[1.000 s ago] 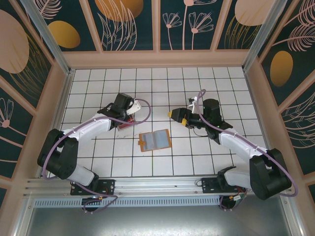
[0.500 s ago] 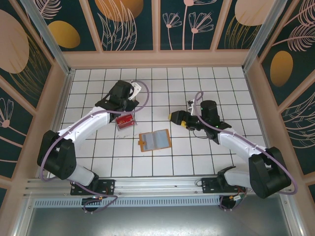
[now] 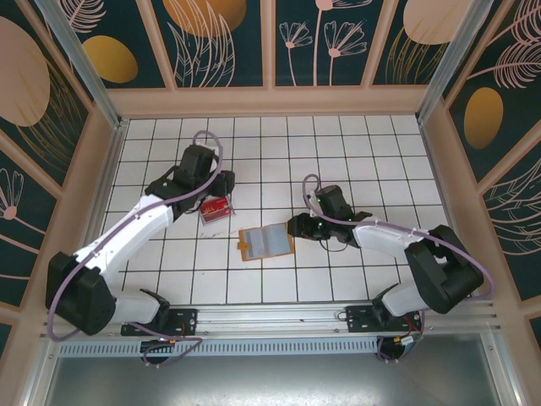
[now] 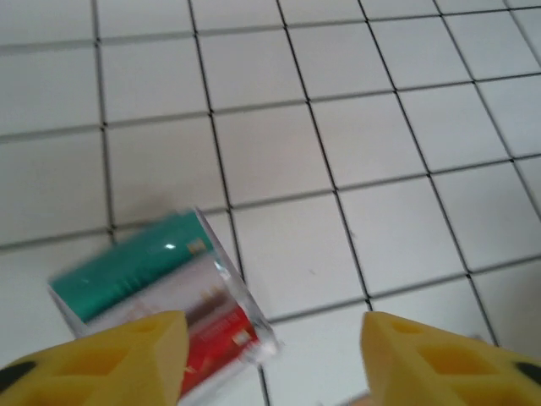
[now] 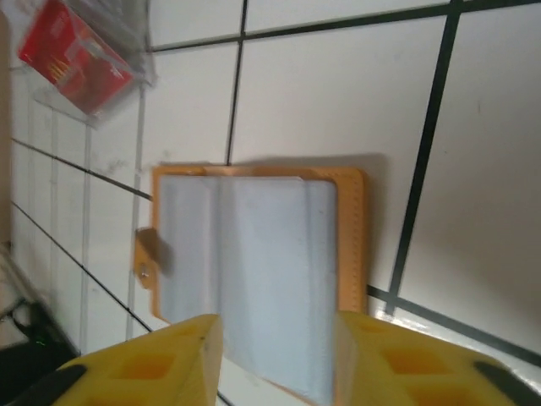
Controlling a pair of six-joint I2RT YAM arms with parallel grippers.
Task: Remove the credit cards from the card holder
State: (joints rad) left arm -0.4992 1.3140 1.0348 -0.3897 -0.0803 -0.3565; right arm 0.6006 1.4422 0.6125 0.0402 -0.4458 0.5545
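Note:
The card holder [image 3: 266, 241] lies open on the tiles, orange rim round grey sleeves. In the right wrist view the card holder [image 5: 254, 254] reaches in between the yellow fingers of my right gripper [image 5: 279, 372], which stands open, jaws partly narrowed, over its near edge. In the top view the right gripper [image 3: 294, 227] is at the holder's right edge. Loose credit cards [image 3: 216, 208], red on top, lie left of the holder. My left gripper [image 4: 275, 364] hovers open over the teal, pale and red credit cards [image 4: 161, 288], its left finger above the red one.
White tiled floor [image 3: 338, 161] with dark grid lines, walled in by a wooden frame and patterned panels. The red card [image 5: 74, 52] lies apart from the holder, beyond its far corner. Open tiles lie behind and to the right.
My right arm swung left and down to the holder's right edge, and its jaws narrowed. The left arm drew back over the loose cards after opening wide, then narrowing.

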